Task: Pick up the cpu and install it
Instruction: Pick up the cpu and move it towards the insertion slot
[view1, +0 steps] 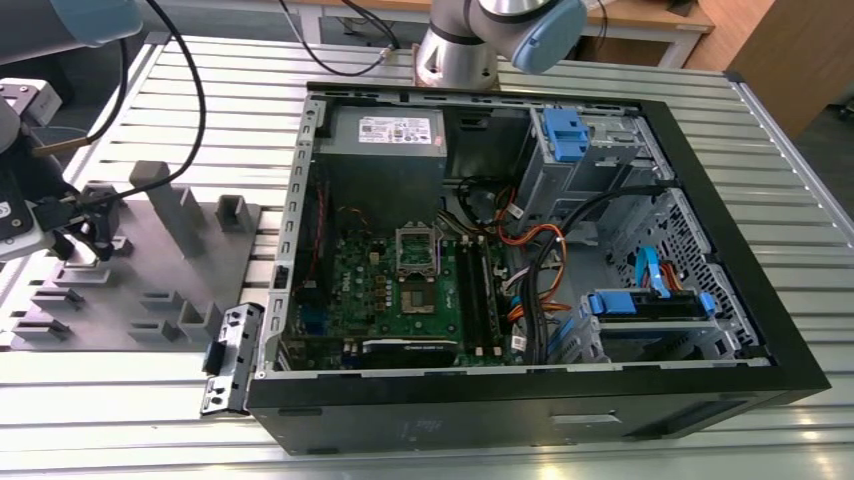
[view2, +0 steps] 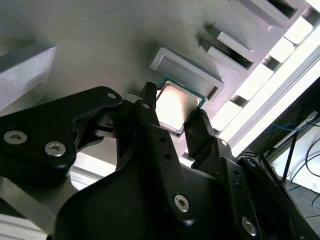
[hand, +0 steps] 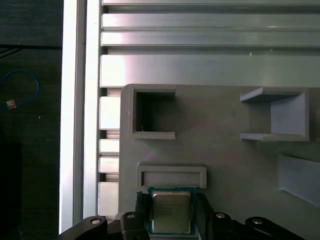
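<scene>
Looking through both wrist views, I see the black two-fingered gripper (view2: 172, 112) clenched on the small, flat, square cpu with its silver-grey metal top (hand: 171, 214), one finger (hand: 141, 207) pressed against each opposite edge. The chip is at the grey plastic tray (hand: 240, 165), just beside a low raised ridge (hand: 171, 176); I cannot tell whether it rests there or is just clear of it. In the exterior view the tray lies at the exterior view's left on the slatted aluminium table (view1: 134, 425), beside the open black computer case (view1: 534, 405) with its green motherboard (view1: 387, 295).
</scene>
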